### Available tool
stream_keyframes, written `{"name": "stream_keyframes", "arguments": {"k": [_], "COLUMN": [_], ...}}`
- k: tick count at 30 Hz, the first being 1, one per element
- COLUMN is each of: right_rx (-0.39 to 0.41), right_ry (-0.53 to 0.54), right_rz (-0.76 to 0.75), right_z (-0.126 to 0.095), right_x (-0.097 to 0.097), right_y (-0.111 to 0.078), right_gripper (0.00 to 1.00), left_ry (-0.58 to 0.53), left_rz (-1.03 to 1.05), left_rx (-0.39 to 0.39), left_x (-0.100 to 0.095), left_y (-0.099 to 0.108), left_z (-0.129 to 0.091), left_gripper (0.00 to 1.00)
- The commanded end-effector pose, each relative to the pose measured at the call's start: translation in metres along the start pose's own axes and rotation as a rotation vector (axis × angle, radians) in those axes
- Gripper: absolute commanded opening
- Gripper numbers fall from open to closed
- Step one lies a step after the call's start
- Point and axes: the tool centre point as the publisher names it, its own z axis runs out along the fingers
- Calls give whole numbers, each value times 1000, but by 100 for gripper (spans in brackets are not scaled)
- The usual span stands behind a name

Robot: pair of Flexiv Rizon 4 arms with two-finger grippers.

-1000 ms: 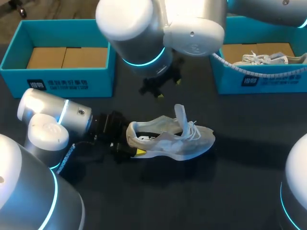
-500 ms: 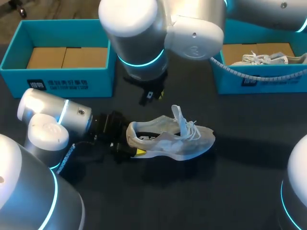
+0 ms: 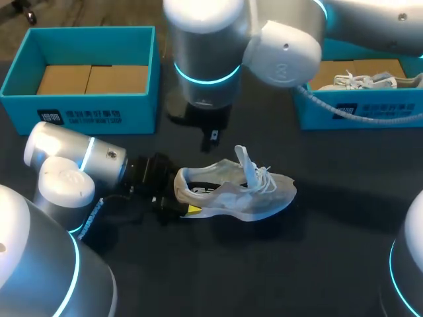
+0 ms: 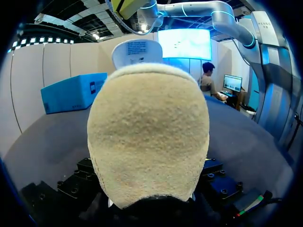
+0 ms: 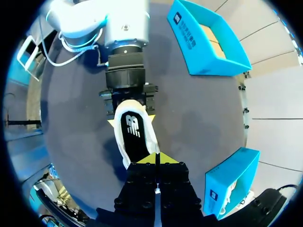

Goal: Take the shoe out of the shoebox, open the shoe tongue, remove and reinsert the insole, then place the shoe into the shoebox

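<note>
Left shoebox [image 3: 132, 109]: it stands open at the far left of the table [image 3: 330, 264], with only its cardboard floor showing. You have not moved it in the last second.

Left gripper [image 5: 132, 120]: its two yellow tips press on the heel from either side, so you have the shoe pinched there. The arm lies low along the table and has kept its place.

Shoe [image 3: 238, 191]: it rests on its sole near the middle of the table, out of both boxes, toe pointing right. The tongue [image 3: 246, 162] stands pulled up and the dark insole [image 5: 132, 127] shows in the opening. It has not shifted.

Right gripper [image 3: 212, 137]: this is what changed. Over the last second your right arm swung in and turned its wrist until the fingers point straight down. The tips are pressed together with nothing between them. It hangs above the heel end of the shoe, clear of it, and from its own wrist camera the shoe's opening lies just ahead of the tips.

Meaning: I judge the shoe is braced and the tongue open, so you are lined up to reach in for the insole. The fingers must part first.

Right shoebox [image 3: 330, 109]: it is untouched and holds a second shoe [image 3: 363, 80].
</note>
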Motion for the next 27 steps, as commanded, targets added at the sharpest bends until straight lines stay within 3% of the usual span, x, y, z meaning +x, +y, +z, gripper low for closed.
{"name": "stream_keyframes", "arguments": {"k": [1,5,6,8,13,20,27], "right_rx": [-23,-23,-69,-17,-14,2,25], "right_ry": [2,2,12,24,1,63,100], "right_rz": [-1,-1,-34,-48,-76,-156,-199], "right_z": [0,0,11,27,41,70,89], "right_x": [0,0,0,5,14,25,21], "right_y": [-5,-5,-6,-12,-14,-12,-14], "right_gripper": [0,0,0,0,0,0,0], "left_ry": [-1,-1,-1,-1,-1,-1,-1], "left_rz": [1,1,1,1,1,1,1], "left_rx": [-2,-2,-2,-2,-2,-2,-2], "left_x": [0,0,0,0,0,0,0], "left_y": [1,1,1,1,1,1,1], "left_z": [0,0,0,0,0,0,0], "left_gripper": [0,0,0,0,0,0,0]}}
